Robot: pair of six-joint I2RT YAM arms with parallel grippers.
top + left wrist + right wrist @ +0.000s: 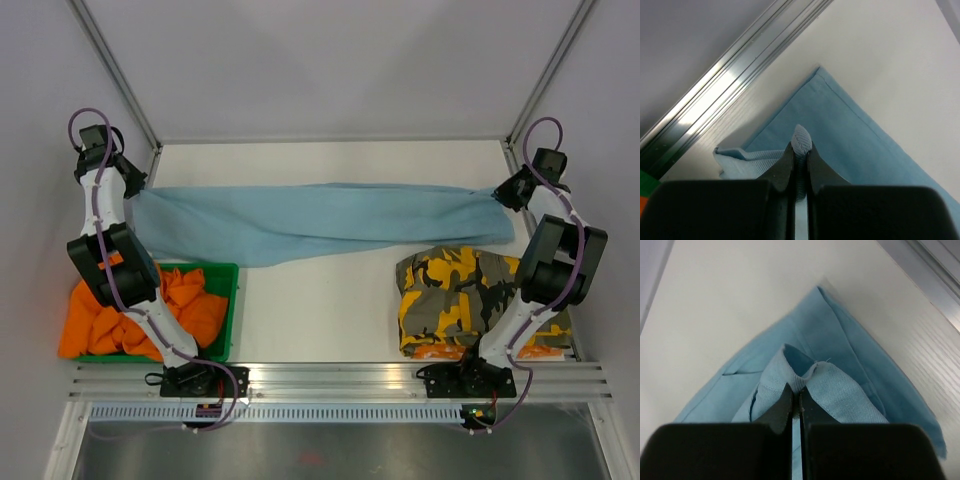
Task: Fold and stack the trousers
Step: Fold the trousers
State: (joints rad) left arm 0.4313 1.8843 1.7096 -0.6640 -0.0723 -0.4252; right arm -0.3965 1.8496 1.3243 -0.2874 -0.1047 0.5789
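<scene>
Light blue trousers [320, 220] lie stretched in a long band across the far half of the table. My left gripper [138, 188] is shut on their left end; in the left wrist view the cloth [840, 135] is pinched between the black fingers [785, 167] of the gripper [800, 150]. My right gripper [503, 195] is shut on their right end; in the right wrist view a fold of the cloth [840, 390] sits between the tips of the gripper [796, 392]. Folded yellow camouflage trousers [465, 295] lie at the near right.
A green bin [228, 275] at the near left holds crumpled orange trousers [140, 315]. Aluminium frame posts [120, 75] stand at the back corners. A metal rail [340, 378] runs along the near edge by the arm bases. The right arm rises over the camouflage pile.
</scene>
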